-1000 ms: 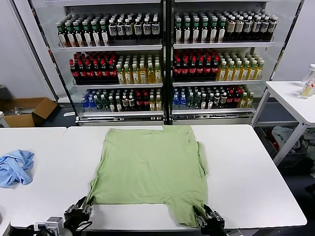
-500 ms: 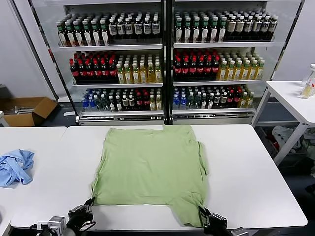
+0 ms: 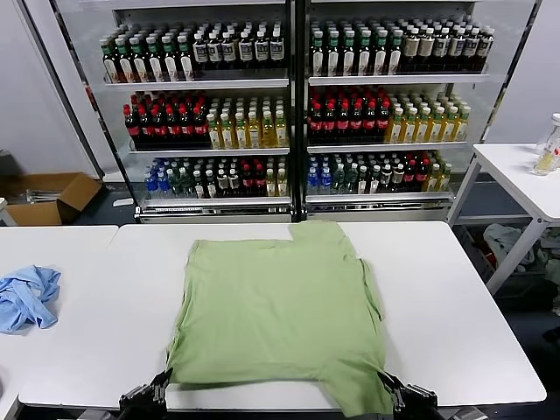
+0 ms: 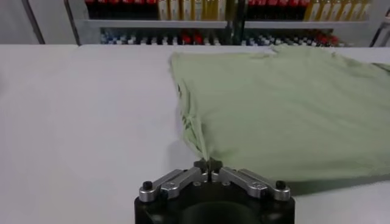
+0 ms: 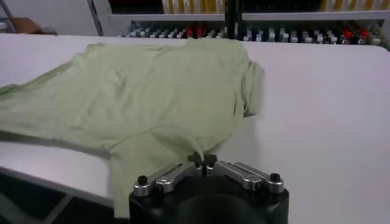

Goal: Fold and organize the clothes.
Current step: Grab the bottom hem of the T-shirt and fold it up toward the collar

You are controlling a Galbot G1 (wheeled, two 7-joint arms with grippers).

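The light green shirt (image 3: 280,315) lies spread on the white table (image 3: 455,324), plain side up; no collar, buttons or checkered print show. Its near edge stops short of the table's front edge, and a flap hangs over at the near right. My left gripper (image 3: 157,389) is shut on the shirt's near left corner, as the left wrist view (image 4: 208,165) shows. My right gripper (image 3: 392,394) is shut on the shirt's near right corner, seen in the right wrist view (image 5: 202,162). The shirt also partly fills the left wrist view (image 4: 280,109) and the right wrist view (image 5: 134,91).
A crumpled light blue garment (image 3: 26,296) lies on the adjacent table at the left. A drinks fridge full of bottles (image 3: 289,105) stands behind the table. A second white table (image 3: 525,179) with a bottle is at the right. A cardboard box (image 3: 48,197) sits on the floor, left.
Both grippers have drawn back toward the table's front edge, pulling the shirt with them. The shirt has shifted slightly to the right, and its near edge is now lifted.
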